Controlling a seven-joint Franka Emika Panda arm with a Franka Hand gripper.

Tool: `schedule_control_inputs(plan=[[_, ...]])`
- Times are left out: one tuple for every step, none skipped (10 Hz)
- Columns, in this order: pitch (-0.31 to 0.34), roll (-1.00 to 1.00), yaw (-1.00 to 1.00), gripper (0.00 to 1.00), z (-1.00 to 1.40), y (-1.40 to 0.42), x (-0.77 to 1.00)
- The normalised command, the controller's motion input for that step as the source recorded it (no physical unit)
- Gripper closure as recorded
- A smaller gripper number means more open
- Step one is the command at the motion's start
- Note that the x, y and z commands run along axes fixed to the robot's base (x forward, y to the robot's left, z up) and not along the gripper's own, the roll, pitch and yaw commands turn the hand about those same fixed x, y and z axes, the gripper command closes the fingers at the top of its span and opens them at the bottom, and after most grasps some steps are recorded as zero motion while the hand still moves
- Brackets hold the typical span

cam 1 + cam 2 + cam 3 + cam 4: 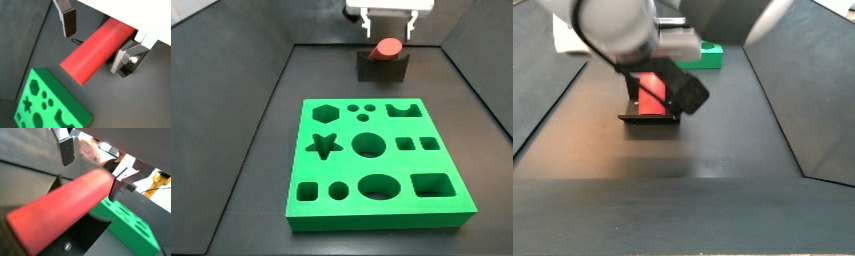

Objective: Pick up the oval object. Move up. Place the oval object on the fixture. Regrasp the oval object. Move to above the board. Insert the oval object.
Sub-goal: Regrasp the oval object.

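The red oval object lies in the notch of the dark fixture at the far end of the floor, beyond the green board. My gripper hangs just above it, open. In both wrist views the oval object lies between the fingers. It is close against one finger, and a clear gap separates it from the other finger. In a side view the arm covers much of the oval object and the fixture.
The board shows in both wrist views, beside and below the fixture. Dark sloping walls enclose the floor on both sides. A bare dark floor lies on the fixture's side away from the board.
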Motion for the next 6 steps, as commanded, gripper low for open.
schedule_control_inputs(plan=[[0.0, 0.01, 0.02, 0.0, 0.82, 0.01, -0.04], [0.0, 0.0, 0.02, 0.0, 0.69, 0.01, -0.04], [0.0, 0.0, 0.02, 0.0, 0.43, 0.01, -0.04], [0.002, 0.0, 0.02, 0.0, 0.24, 0.01, -0.04], [-0.037, -0.02, -0.04, 0.0, 0.0, 0.0, -1.0], [-0.044, -0.03, -0.05, 0.0, -0.02, 0.0, -1.0]])
